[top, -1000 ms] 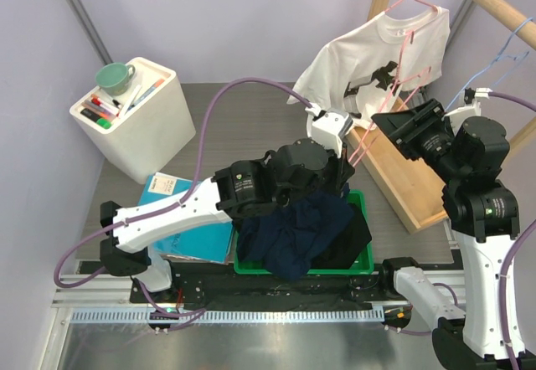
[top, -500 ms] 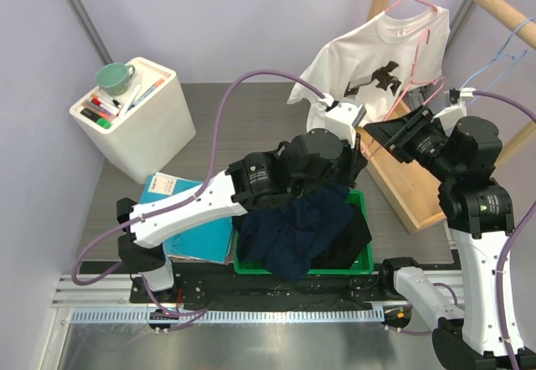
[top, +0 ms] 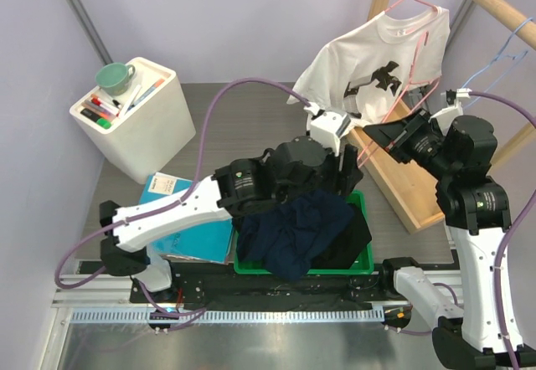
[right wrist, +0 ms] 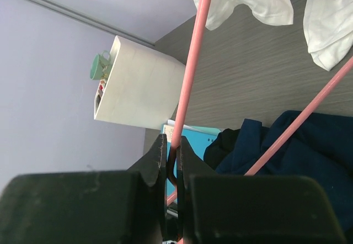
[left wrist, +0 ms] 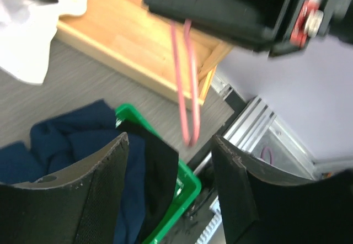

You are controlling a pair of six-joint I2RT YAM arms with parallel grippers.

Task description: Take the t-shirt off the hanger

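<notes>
Right claw [right wrist: 172,146] was pinched shut on the rod of the pink hanger [right wrist: 192,62], which I saw running up and away to the t-shirt [top: 352,60] draped above it, while my left claw [left wrist: 171,140] stood open just below.

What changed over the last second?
Right gripper swung in and shut on the pink hanger. Left gripper opened and drew back a little; the hanger now hangs free of it. T-shirt still on the hanger; dark clothes, green bin and white box unmoved.
</notes>
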